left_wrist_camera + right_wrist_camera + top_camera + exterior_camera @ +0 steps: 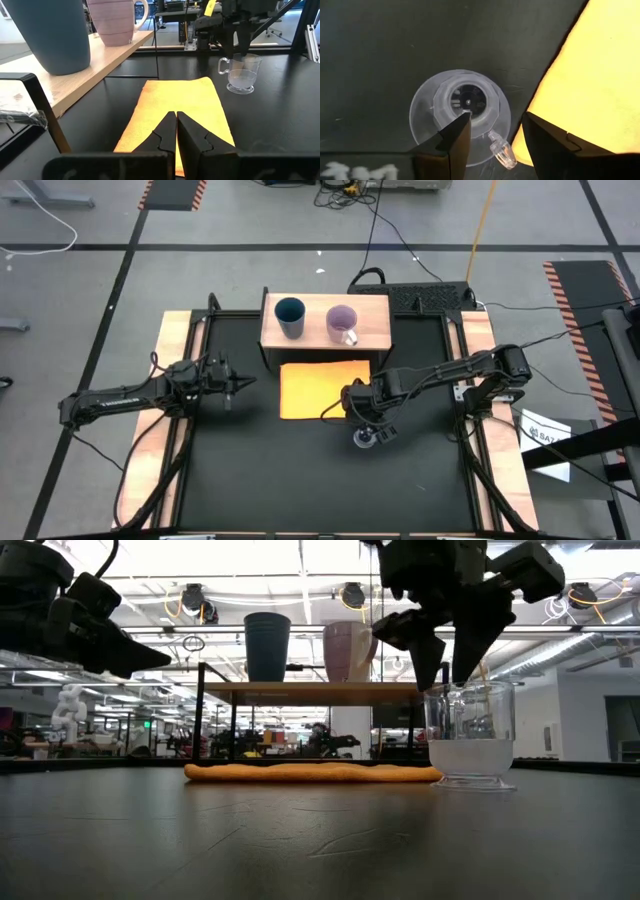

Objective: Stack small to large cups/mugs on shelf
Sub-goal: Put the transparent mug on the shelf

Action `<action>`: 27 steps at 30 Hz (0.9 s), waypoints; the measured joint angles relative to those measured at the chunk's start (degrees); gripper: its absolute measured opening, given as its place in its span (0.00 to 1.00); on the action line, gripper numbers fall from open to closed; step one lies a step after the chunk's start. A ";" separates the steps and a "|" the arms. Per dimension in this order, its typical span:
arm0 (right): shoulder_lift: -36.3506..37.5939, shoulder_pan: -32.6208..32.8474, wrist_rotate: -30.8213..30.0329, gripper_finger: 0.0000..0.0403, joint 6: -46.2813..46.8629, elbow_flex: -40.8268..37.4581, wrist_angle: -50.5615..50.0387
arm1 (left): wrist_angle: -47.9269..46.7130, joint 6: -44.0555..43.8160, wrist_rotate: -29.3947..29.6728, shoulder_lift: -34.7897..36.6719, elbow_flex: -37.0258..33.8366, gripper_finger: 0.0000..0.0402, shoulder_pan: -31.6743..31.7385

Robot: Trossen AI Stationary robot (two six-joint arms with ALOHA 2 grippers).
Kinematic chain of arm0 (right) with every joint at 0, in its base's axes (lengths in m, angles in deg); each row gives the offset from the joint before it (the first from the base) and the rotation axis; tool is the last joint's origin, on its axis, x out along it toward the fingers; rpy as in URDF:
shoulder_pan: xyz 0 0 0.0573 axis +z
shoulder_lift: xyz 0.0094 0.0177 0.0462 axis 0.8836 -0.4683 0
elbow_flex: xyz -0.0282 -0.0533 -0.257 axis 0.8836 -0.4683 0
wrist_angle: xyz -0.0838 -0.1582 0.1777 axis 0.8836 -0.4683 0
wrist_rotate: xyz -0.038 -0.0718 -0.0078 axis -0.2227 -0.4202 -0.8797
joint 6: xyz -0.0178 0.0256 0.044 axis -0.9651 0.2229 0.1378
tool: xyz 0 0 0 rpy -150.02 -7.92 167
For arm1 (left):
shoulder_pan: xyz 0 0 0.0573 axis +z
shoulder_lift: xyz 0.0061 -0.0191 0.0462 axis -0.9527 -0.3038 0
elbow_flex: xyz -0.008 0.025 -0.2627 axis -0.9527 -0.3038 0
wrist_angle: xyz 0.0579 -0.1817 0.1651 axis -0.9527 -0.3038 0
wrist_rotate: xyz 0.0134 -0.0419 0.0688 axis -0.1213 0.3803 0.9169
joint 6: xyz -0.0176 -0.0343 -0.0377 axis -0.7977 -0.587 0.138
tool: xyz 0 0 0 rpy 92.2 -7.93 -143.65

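Standing upright, clear cup point(460, 117) sits directly below open right pincer point(495, 131).

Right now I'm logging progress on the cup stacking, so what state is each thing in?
Dark blue tumbler: upright on the shelf, unstacked.
Lilac mug: upright on the shelf beside the tumbler, apart from it.
Clear cup: upright on the table, empty, not gripped.
Wooden shelf: holds two cups.
Orange cloth: flat on the table.
Right gripper: open, above the clear cup's rim.
Left gripper: shut, empty, waiting left of the cloth.
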 joint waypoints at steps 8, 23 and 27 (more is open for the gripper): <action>-0.07 -0.12 0.01 0.42 -0.13 0.00 0.58 | 0.74 0.63 0.01 0.01 0.00 0.04 -0.01; -0.09 -0.14 1.50 0.42 -1.26 -1.69 3.35 | 0.74 0.63 0.01 0.00 0.00 0.04 0.00; -0.11 -0.14 1.47 0.42 -1.24 -1.81 3.27 | 0.76 0.63 0.02 0.01 0.00 0.04 -0.02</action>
